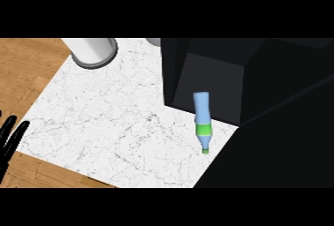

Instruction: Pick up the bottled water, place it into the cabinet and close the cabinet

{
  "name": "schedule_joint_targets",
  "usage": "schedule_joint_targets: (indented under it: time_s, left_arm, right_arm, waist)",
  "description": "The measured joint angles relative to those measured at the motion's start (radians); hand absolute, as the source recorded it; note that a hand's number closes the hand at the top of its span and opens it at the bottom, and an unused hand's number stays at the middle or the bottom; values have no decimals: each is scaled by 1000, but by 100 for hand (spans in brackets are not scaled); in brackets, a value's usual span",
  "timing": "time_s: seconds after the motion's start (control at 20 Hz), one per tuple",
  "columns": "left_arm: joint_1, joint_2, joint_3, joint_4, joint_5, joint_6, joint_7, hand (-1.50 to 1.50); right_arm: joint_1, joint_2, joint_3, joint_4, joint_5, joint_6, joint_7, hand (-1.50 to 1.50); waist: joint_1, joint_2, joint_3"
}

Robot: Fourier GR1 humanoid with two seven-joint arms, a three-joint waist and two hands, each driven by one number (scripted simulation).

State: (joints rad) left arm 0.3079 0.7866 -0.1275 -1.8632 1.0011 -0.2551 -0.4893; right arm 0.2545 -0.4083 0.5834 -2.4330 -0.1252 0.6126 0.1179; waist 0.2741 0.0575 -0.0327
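Observation:
The water bottle [203, 119] is pale blue with a green band and a green cap. It lies on the white marble counter [111, 119], right in front of the dark cabinet [215, 70], whose interior is open toward the counter. My left hand [11, 132] shows at the far left edge, fingers straight and pointing up, far from the bottle and holding nothing. The right hand appears nowhere in the head view.
A white cylinder with a grey rim [92, 50] stands at the counter's back left. Wood flooring [26, 66] lies beyond the counter's left and front edges. A large black mass [287, 145] fills the right side.

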Motion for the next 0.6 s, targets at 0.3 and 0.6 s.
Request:
schedule_joint_targets:
  time_s: [0.3, 0.6]
  left_arm:
    - [-9, 2, 8, 12, 3, -9, -1, -150]
    - [-8, 5, 15, 24, 8, -16, 1, -150]
  right_arm:
    - [-9, 25, -4, 37, -73, 10, -5, 150]
    - [-120, 86, 2, 92, -116, -20, 82, 150]
  waist:
    - [3, 6, -1]
    - [-5, -4, -1]
